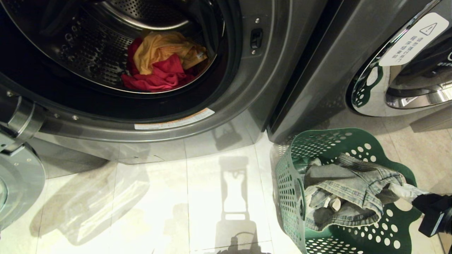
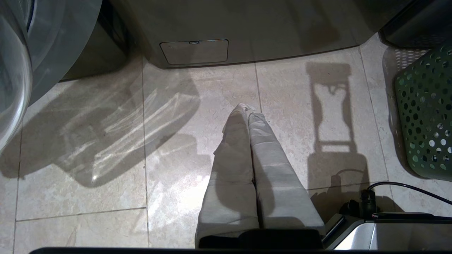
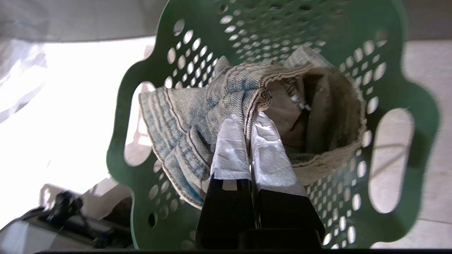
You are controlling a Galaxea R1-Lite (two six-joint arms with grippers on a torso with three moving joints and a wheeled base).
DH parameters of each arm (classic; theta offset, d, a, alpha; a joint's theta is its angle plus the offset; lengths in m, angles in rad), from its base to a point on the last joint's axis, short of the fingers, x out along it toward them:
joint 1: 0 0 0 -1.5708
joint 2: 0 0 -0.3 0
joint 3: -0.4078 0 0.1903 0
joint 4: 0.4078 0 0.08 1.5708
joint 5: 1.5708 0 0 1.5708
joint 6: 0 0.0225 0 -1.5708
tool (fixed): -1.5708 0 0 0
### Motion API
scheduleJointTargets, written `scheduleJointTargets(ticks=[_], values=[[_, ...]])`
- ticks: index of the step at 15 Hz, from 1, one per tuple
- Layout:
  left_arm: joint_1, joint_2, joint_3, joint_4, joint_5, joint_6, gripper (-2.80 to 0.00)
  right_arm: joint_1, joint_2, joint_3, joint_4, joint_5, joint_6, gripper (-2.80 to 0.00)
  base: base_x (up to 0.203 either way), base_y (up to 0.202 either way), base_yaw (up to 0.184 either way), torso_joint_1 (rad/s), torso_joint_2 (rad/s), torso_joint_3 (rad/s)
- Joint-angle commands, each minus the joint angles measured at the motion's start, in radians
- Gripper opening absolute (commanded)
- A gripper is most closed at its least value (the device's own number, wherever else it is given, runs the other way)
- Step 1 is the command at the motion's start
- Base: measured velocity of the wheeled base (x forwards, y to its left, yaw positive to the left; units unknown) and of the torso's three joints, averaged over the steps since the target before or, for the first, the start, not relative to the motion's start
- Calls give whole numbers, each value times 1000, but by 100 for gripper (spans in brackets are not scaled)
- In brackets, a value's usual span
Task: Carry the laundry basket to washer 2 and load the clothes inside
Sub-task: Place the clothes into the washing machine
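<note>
The green holed laundry basket (image 1: 286, 183) stands on the floor at the lower right, in front of the gap between two machines. Faded denim jeans (image 1: 346, 190) lie bunched in it. My right gripper (image 1: 404, 189) comes in over the basket's right rim. In the right wrist view it (image 3: 249, 118) is shut on a fold of the jeans (image 3: 183, 120). The dark grey washer (image 1: 247, 81) at left stands open, its number label out of view. A yellow garment (image 1: 162, 47) and a red one (image 1: 159, 76) lie in its drum. My left gripper (image 2: 247, 107) hangs shut and empty over the tiles.
A second, like machine (image 1: 317, 70) with a closed chrome-rimmed door (image 1: 416, 88) stands right behind the basket. The open washer's door (image 1: 17, 176) swings out at the far left. Pale floor tiles (image 1: 197, 197) lie between that door and the basket. My base (image 2: 388, 229) shows beside the left gripper.
</note>
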Motion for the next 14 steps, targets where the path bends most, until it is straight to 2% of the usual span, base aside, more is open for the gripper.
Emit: scheduleJointTargets(ticks=[1,8,12,14], values=[[0,1,11,-1,0,0,-280,0,-24,-8,-6,-21,-1,-280,0,0,0,0,0,0],[0,0,11,1,0,-2,-280,0,-61,-52,34,-38,-2,-280,0,0,0,0,0,0],[0,0,11,1,0,-2,-280,0,-148,-131,192,-37,-1,-280,0,0,0,2,1,139],[0,0,11,1,0,-2,-280,0,-157,-152,221,-36,-2,-280,0,0,0,0,-2,194]])
